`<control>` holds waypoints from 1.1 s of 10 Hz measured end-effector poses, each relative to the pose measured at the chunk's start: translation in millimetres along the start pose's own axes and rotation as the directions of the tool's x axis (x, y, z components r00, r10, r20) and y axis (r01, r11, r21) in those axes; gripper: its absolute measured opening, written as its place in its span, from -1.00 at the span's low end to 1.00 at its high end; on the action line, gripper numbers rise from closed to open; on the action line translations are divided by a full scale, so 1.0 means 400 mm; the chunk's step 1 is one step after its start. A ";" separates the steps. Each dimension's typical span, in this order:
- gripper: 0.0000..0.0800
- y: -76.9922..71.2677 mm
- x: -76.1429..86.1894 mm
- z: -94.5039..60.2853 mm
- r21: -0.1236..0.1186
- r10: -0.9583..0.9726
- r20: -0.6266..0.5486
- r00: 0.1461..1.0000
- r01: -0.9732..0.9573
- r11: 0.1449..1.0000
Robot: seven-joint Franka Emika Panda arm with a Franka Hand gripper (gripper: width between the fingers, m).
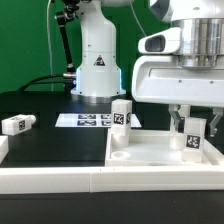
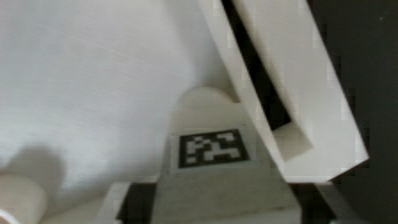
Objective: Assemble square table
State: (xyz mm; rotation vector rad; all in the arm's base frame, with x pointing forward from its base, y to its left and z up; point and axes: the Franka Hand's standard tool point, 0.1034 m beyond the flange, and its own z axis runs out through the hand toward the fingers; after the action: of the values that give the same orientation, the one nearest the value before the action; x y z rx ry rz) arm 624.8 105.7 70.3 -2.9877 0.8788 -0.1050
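Observation:
The square table's top, a large white slab (image 1: 150,157) with a raised rim, lies at the front on the exterior view's right. My gripper (image 1: 192,133) is shut on a white tagged leg (image 1: 192,141), holding it upright at the slab's near right corner. In the wrist view the leg (image 2: 215,150) sits between my dark fingers (image 2: 150,203), above the slab's recessed surface (image 2: 89,80) and beside its rim (image 2: 294,80). A second leg (image 1: 121,115) stands at the slab's far left corner. A third leg (image 1: 18,124) lies on the black table at the left.
The marker board (image 1: 84,120) lies flat behind the slab, in front of the robot's base (image 1: 97,70). A long white rail (image 1: 50,182) runs along the front edge, with a raised end (image 1: 4,150) at the left. A small round boss (image 2: 25,190) rises from the slab near the second leg.

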 end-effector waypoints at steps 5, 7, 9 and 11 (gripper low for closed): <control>0.31 0.022 0.011 0.000 -0.019 0.085 -0.003 0.996 -0.085 0.996; 0.53 0.032 0.001 -0.036 -0.006 -0.008 -0.003 1.000 0.008 1.000; 0.62 0.075 -0.008 -0.085 0.004 -0.096 0.001 0.995 0.096 0.995; 0.62 0.121 0.016 -0.116 0.006 -0.106 -0.008 0.994 0.106 0.994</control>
State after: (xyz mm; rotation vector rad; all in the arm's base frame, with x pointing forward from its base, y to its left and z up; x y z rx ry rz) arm 600.6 61.1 114.8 -3.0294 0.7189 -0.1209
